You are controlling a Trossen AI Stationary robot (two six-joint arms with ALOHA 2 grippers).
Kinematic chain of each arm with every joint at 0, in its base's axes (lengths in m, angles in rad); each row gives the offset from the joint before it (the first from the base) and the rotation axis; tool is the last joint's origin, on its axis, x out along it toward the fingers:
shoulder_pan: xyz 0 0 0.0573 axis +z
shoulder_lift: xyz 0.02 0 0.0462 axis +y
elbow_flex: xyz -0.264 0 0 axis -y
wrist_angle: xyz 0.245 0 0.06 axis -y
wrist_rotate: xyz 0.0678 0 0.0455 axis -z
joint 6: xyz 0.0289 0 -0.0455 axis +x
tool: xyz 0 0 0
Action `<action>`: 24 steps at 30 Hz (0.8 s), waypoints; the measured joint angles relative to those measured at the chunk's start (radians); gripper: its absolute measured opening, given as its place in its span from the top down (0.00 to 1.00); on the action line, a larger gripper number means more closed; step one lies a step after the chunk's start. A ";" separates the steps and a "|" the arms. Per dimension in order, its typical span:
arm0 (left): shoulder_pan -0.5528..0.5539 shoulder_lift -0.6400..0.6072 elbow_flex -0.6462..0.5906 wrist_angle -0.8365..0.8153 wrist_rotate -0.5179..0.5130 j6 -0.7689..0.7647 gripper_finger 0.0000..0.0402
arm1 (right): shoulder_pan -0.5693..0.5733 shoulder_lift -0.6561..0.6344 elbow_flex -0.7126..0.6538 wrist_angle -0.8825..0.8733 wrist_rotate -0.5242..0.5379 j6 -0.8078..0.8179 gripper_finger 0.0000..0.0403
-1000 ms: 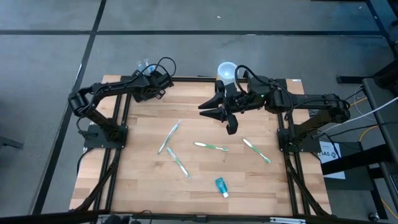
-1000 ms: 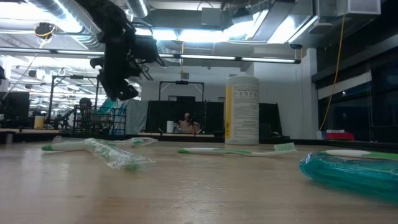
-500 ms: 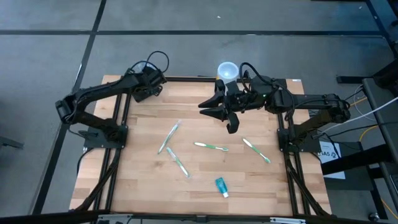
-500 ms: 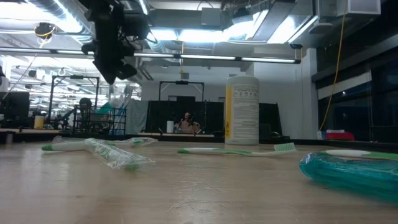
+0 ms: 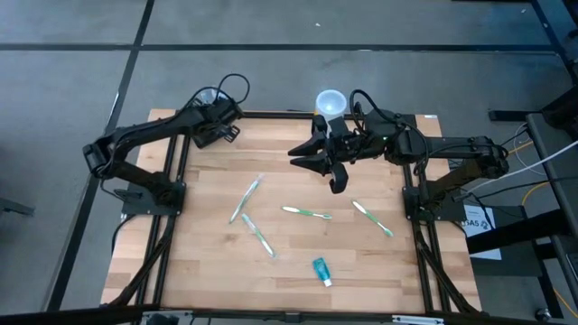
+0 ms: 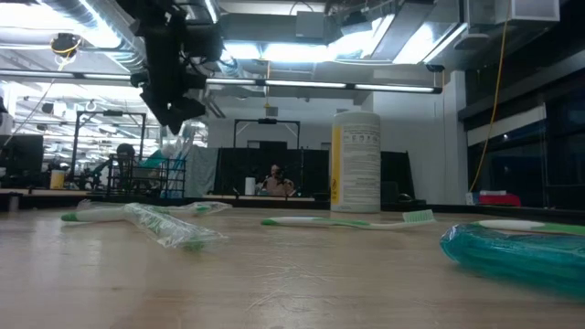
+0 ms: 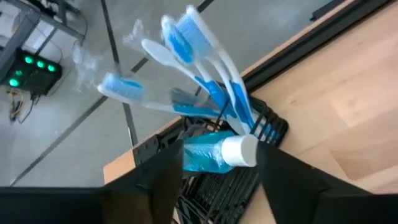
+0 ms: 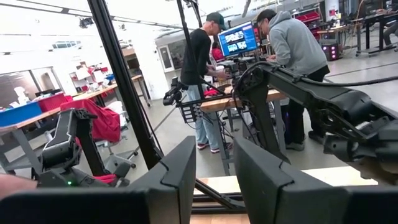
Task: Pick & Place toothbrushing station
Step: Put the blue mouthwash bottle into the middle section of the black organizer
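The toothbrushing station point(image 7: 268, 129), a black slotted holder, stands at the table's far left corner. Several blue-and-white toothbrushes point(image 7: 205, 74) stick up out of it. A blue toothpaste tube with a white cap point(image 7: 214, 154) lies on top of it. My left gripper point(image 7: 219, 163) hangs open just above the station point(image 5: 219, 125). One finger stands on each side of the tube, and I cannot tell whether either touches it. My right gripper point(image 5: 302, 160) is held high over the table's far middle. It is open point(image 8: 214, 180) with nothing between its fingers.
A white-and-yellow canister point(image 5: 330, 101) stands at the far edge point(image 6: 356, 163). Loose green toothbrushes point(image 5: 246, 199) point(image 5: 307, 213) point(image 5: 372, 218), a wrapped one point(image 5: 257, 233) and a teal tube point(image 5: 321, 269) lie across the table's middle and near part. People work beyond the table.
My left gripper has risen a little above the station at the far left corner, tipping slightly as it went. The station and its toothbrushes stay in place.
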State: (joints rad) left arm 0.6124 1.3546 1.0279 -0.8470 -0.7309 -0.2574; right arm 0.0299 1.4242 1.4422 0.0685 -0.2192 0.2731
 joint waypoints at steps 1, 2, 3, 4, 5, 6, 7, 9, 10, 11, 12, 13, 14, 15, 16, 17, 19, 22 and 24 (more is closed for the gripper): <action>0.005 0.009 0.000 -0.004 0.001 -0.010 0.47 | 0.000 0.000 0.000 0.000 -0.002 0.002 0.73; 0.009 0.019 0.000 -0.005 0.001 -0.017 0.45 | 0.000 0.000 0.000 0.000 -0.004 0.005 0.73; 0.013 0.030 0.000 -0.005 -0.001 -0.023 0.43 | 0.000 0.000 0.000 0.000 -0.006 0.008 0.73; 0.019 0.044 0.000 -0.008 0.000 -0.034 0.42 | 0.000 0.000 0.000 0.000 -0.006 0.010 0.73; 0.025 0.059 0.000 -0.012 0.004 -0.046 0.41 | 0.000 0.000 0.000 0.000 -0.006 0.013 0.73; 0.032 0.072 0.000 -0.019 0.017 -0.059 0.41 | 0.000 0.000 0.000 0.000 -0.006 0.022 0.73; 0.037 0.084 0.000 -0.024 0.024 -0.072 0.41 | 0.000 0.000 0.000 0.001 -0.006 0.027 0.73; 0.044 0.108 0.000 -0.027 0.039 -0.097 0.41 | 0.000 0.000 0.000 0.006 -0.006 0.033 0.73; 0.046 0.118 0.000 -0.028 0.043 -0.108 0.42 | 0.000 0.000 0.000 0.008 -0.006 0.034 0.73; 0.047 0.124 0.000 -0.028 0.044 -0.120 0.42 | 0.000 0.000 0.000 0.011 -0.004 0.034 0.73; 0.047 0.127 0.000 -0.027 0.044 -0.129 0.42 | 0.000 0.000 0.000 0.013 -0.001 0.037 0.73; 0.047 0.130 0.000 -0.027 0.044 -0.132 0.42 | 0.000 0.000 0.000 0.015 -0.001 0.039 0.73; 0.047 0.131 0.000 -0.025 0.044 -0.132 0.42 | 0.000 0.000 0.000 0.019 -0.001 0.043 0.73; 0.046 0.131 0.000 -0.020 0.044 -0.130 0.42 | 0.000 0.000 0.000 0.022 -0.001 0.046 0.73; 0.046 0.131 0.000 -0.010 0.044 -0.125 0.42 | 0.000 0.000 0.000 0.023 0.000 0.047 0.73; 0.046 0.131 0.000 -0.002 0.044 -0.119 0.42 | 0.001 0.000 0.000 0.023 0.001 0.049 0.73; 0.046 0.131 0.000 0.014 0.045 -0.106 0.42 | 0.005 0.000 0.000 0.022 0.011 0.049 0.73; 0.046 0.131 0.000 0.029 0.053 -0.100 0.43 | 0.018 0.000 0.000 0.023 0.031 0.035 0.73; 0.046 0.131 0.000 0.028 0.057 -0.104 0.44 | 0.025 0.000 0.000 0.022 0.041 0.033 0.73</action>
State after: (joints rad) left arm 0.6586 1.4853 1.0279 -0.8192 -0.6737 -0.3616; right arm 0.0554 1.4242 1.4422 0.0902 -0.1785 0.3059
